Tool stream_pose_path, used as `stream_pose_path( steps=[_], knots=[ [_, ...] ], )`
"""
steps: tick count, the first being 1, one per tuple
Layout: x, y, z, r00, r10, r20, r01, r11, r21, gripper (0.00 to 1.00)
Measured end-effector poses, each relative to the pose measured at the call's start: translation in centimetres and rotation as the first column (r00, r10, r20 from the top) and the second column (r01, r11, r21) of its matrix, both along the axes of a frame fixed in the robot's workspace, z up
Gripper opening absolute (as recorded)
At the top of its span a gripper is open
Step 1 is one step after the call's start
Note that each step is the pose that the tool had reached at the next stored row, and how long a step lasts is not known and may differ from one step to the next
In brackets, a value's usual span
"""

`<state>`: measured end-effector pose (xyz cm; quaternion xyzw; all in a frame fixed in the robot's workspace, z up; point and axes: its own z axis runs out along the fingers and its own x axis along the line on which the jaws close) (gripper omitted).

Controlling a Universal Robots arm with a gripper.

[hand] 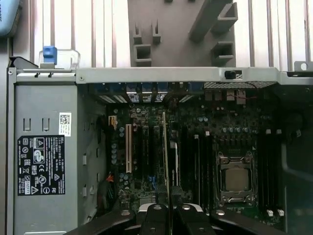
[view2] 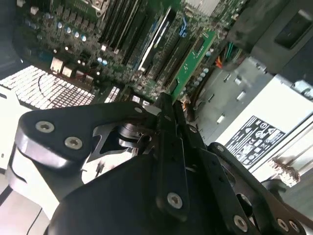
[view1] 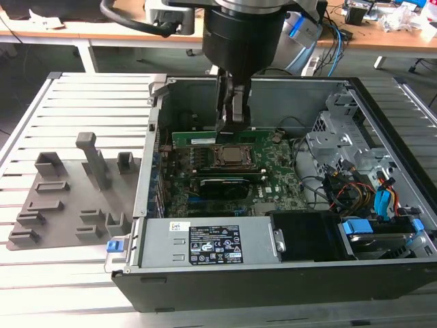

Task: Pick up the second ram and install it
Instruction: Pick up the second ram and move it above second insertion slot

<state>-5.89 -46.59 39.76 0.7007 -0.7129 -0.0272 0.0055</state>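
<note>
Grey holder tray (view1: 68,205) sits left of the open PC case (view1: 273,280). Inside it, the gripper (view1: 231,121) is pinching the green ram stick (view1: 198,139) on edge, just on the far side of the processor socket (view1: 233,156). Can't tell if it's seated. Drive cage (view1: 341,130) is on the right.

a lab or workshop: an open computer case (view1: 273,290) on a slatted metal bench (view1: 89,96), cable-strewn wooden desks (view1: 403,41) behind.
</note>
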Motion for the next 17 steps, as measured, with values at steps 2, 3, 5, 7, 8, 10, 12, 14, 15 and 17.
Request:
stream_pose_path(
  steps=[2,3,5,7,8,10,12,14,15,17],
  knots=[
    [1.2,0.0,0.0,1.0,0.0,0.0,0.0,1.0,-0.0001,0.14],
    [1.8,0.0,0.0,1.0,0.0,-0.0001,0.0,1.0,0.0,0.14],
    [2.7,0.0,0.0,1.0,0.0,-0.0002,0.0,1.0,-0.0001,0.14],
    [3.9,0.0,0.0,1.0,0.0,-0.0002,0.0,1.0,0.0,0.14],
    [4.5,0.0,0.0,1.0,0.0,-0.0002,0.0,1.0,0.0,0.14],
    [5.4,0.01,0.0,1.0,0.0,-0.0004,0.0,1.0,0.0001,0.14],
    [6.1,0.01,0.0,1.0,0.0,-0.0004,0.0,1.0,0.0001,0.14],
    [6.7,0.01,0.0,1.0,0.0,-0.0005,0.0,1.0,-0.0001,0.14],
    [7.2,0.01,0.0,1.0,0.0,-0.0004,0.0,1.0,0.0001,0.14],
    [7.7,0.01,0.0,1.0,0.0,-0.0005,0.0,1.0,0.0,0.14]
  ],
)
